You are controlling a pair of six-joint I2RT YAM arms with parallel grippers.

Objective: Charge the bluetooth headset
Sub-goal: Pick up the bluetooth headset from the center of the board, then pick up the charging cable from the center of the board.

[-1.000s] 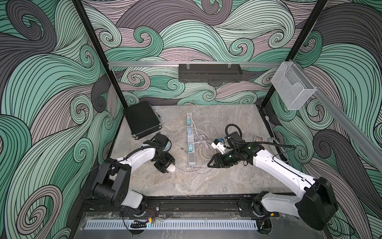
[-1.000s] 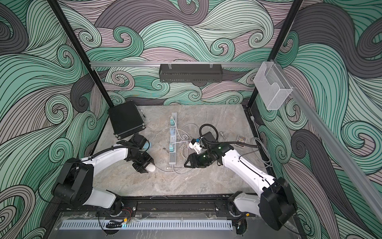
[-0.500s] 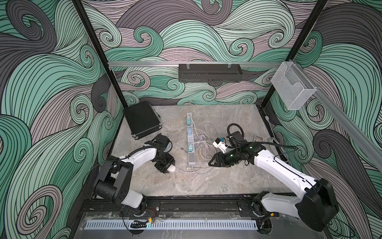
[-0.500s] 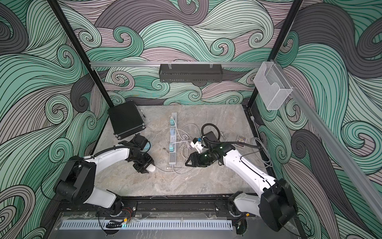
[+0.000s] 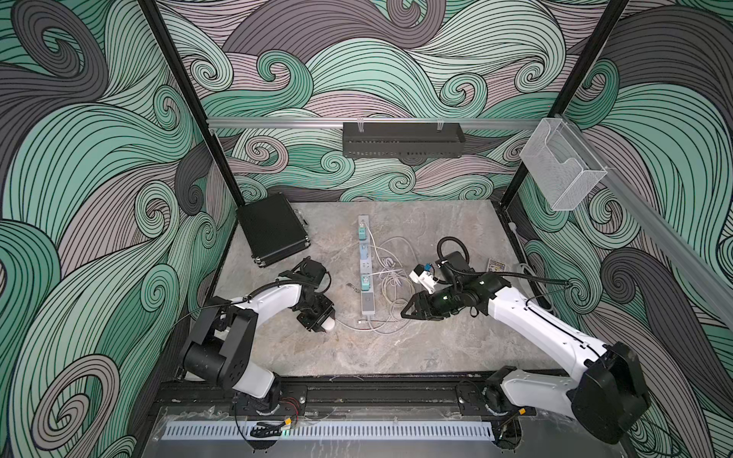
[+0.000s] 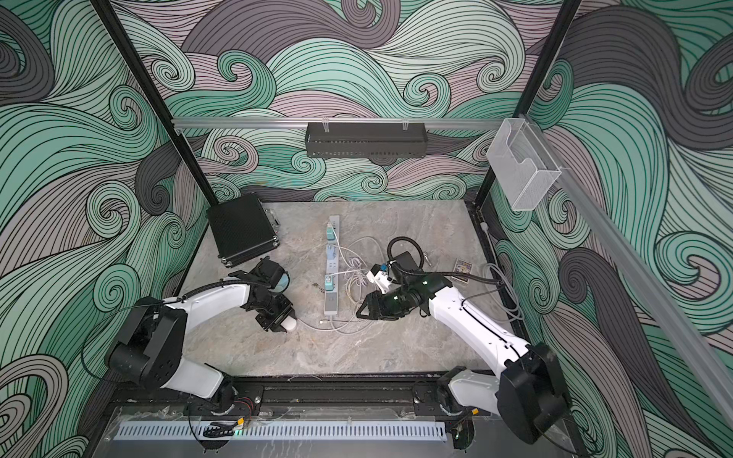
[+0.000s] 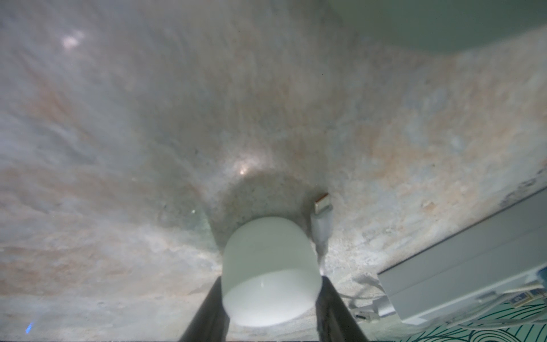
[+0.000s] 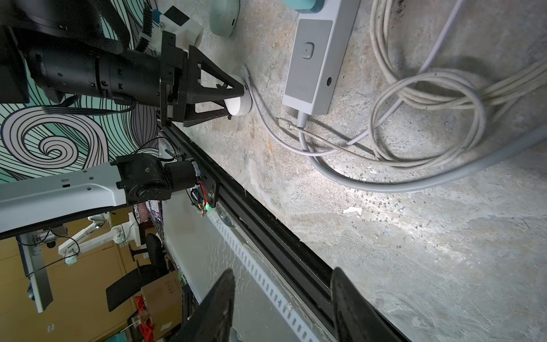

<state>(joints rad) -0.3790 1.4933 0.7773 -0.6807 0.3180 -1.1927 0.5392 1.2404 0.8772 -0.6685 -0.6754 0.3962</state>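
The bluetooth headset shows as a white round case (image 7: 270,275) standing on the marble table, left of the power strip's near end in both top views (image 5: 328,326) (image 6: 290,324). My left gripper (image 7: 270,296) is shut on it, one black finger against each side (image 8: 236,97). A white cable's metal plug (image 7: 322,204) lies right beside the case, and its cord (image 8: 266,124) runs back toward the strip. My right gripper (image 5: 408,313) (image 8: 281,284) hovers open and empty just right of the strip's near end.
The grey power strip (image 5: 365,273) (image 8: 313,65) lies down the table's middle with teal plugs in it. Coiled white cables (image 5: 390,277) lie to its right. A black case (image 5: 273,234) sits at the back left. A pale mint rounded object (image 8: 224,16) lies by my left wrist.
My left gripper's jaws have closed in onto the white case. The right arm has barely moved.
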